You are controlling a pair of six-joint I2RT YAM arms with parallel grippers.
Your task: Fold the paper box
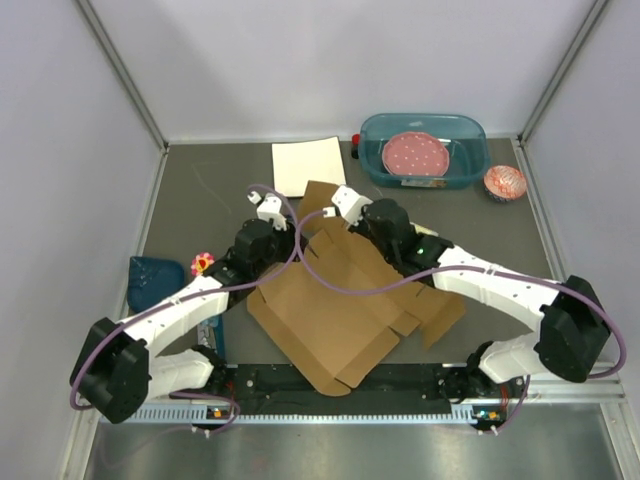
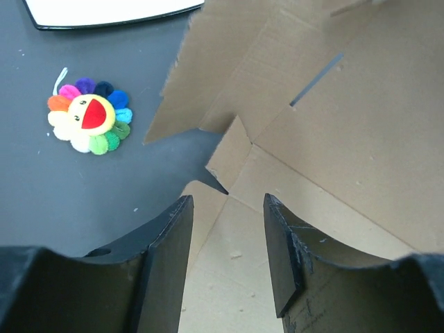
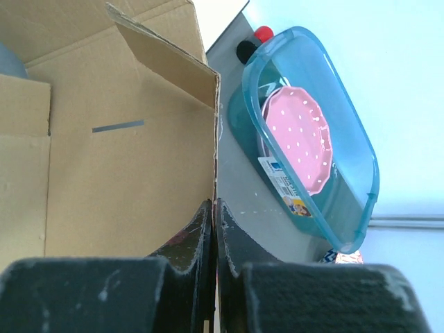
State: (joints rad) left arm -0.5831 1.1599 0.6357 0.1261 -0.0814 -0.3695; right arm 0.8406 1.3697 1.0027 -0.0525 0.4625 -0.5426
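Looking down past the left gripper (image 2: 227,202) (black jaws parted, nothing pinched between them) onto the brown paper box (image 2: 333,159), flaps raised and one slit showing, with a rainbow-petalled flower toy (image 2: 89,115) lying on the grey table (image 2: 62,194) below a white sheet (image 2: 104,10).

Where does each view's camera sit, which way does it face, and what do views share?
Top external: above and behind the bases, looking down on the table; left arm, right arm and the paper box show.
Left wrist: on the left arm, looking down past the open left gripper at the box and a flower toy.
Right wrist: on the right arm, looking along the right gripper, shut on a raised box wall, toward the teal tub.
Shared: all show the box.
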